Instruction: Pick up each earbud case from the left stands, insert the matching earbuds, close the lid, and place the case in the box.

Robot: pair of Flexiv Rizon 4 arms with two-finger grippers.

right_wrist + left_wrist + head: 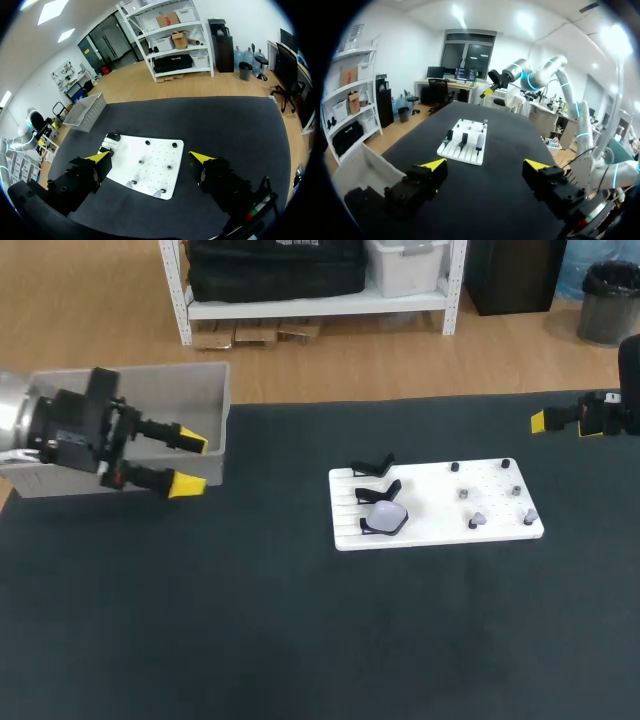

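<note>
**Head view.** Locate the left gripper (191,462) at the near corner of the grey box (205,390), at the table's left side. Its two yellow-tipped fingers are spread, with nothing between them. The right gripper (541,421) enters at the right edge; both yellow tips show here, one partly hidden, and its fingers are spread. The white board (435,525) lies flat on the black table (250,620), between the two arms. Three black stands (373,466) occupy the board's left part. The white earbud case (386,517) sits on the nearest of them. Several small pieces (477,521) stand on the board's right half, too small to identify.

**Left wrist view.** The left gripper (485,165) has its fingers wide apart and holds nothing. The board (451,149) lies well ahead of it, with the earbud case (480,141) upright on a stand. The box (365,167) wall is just beside one finger.

**Right wrist view.** The right gripper (150,157) has its fingers apart, holding nothing. The board (152,172) lies below and ahead, between the fingers. The box (87,111) stands beyond it.
</note>
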